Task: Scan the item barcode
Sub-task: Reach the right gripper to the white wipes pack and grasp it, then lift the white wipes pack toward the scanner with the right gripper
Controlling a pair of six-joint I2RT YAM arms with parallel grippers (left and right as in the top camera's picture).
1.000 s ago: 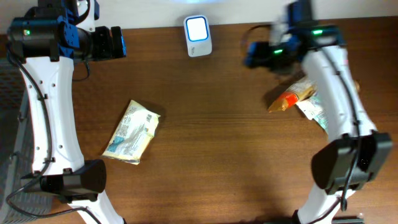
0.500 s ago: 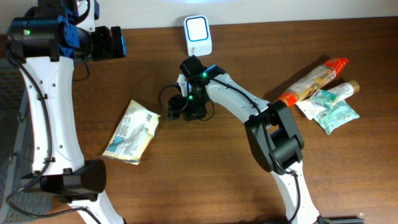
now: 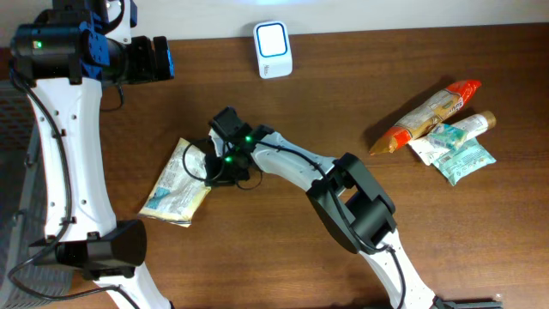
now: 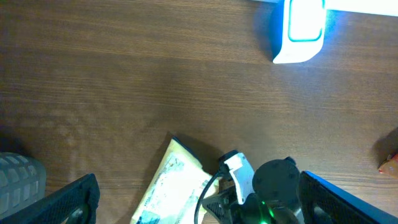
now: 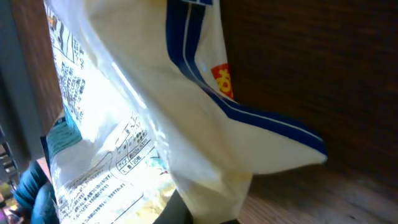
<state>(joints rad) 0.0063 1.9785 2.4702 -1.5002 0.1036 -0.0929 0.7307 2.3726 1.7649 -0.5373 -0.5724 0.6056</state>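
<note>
Right gripper [image 3: 212, 165] seen from overhead: reaching in from the right, pinched shut on the right edge of the pale snack bag [image 3: 178, 182]. Bag lying flat on the left-centre of the counter [image 3: 343, 215], its long side slanted, nearer than the scanner [image 3: 273, 50]. Scanner standing at the far edge, about mid-width, face glowing white-blue, well apart from the bag. Right arm [image 3: 287, 163] stretched low across the wood, a green light showing at its wrist. Left gripper [image 3: 165, 58] up at the far left, pointing right toward the scanner, jaws spread wide, holding nothing. Over on the right side: an orange-capped packet [image 3: 426, 114], a small bottle [image 3: 470, 124] and a green-and-white sachet [image 3: 461, 156], bunched together and touching.

From the left wrist: own jaws at the two lower corners of the frame, as wide apart as can be, the bag and the right gripper between them. Scanner at top right, lit blue. Snack bag at the lower edge, the right arm's wrist just beside it on the right.

From the right wrist: bag filling most of the frame, white with a blue stripe, a red mark and fine print on glossy film. Lower corner of the wrapper drawn down into the dark jaws at the bottom edge. Brown wood on the right.
</note>
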